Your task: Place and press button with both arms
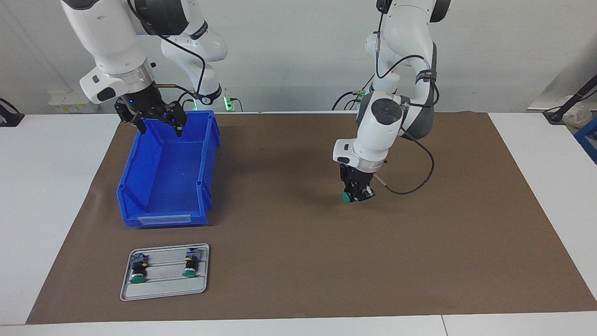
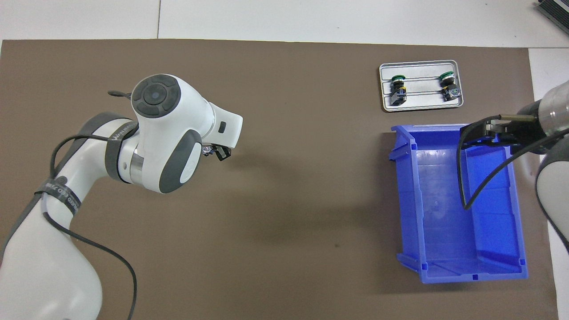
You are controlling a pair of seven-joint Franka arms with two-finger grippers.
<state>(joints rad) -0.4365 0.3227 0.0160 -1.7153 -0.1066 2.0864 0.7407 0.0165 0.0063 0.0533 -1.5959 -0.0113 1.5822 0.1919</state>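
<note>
My left gripper (image 1: 357, 195) hangs over the middle of the brown mat (image 1: 298, 261), shut on a button (image 1: 346, 197) whose green cap points sideways toward the right arm's end. In the overhead view the left wrist hides the button and only a bit of the left gripper (image 2: 218, 153) shows. My right gripper (image 1: 160, 128) is open and holds nothing, above the end of the blue bin (image 1: 163, 219) farthest from the robots. From overhead the right gripper (image 2: 483, 132) covers a corner of the bin (image 2: 462, 271). Two more buttons (image 1: 137, 270) (image 1: 190, 266) lie on a grey tray (image 1: 163, 291).
The grey tray (image 2: 421, 104) lies on the mat just farther from the robots than the blue bin, with its two buttons (image 2: 398, 84) (image 2: 448, 82) side by side. The bin's inside looks bare. White table surrounds the brown mat (image 2: 284, 222).
</note>
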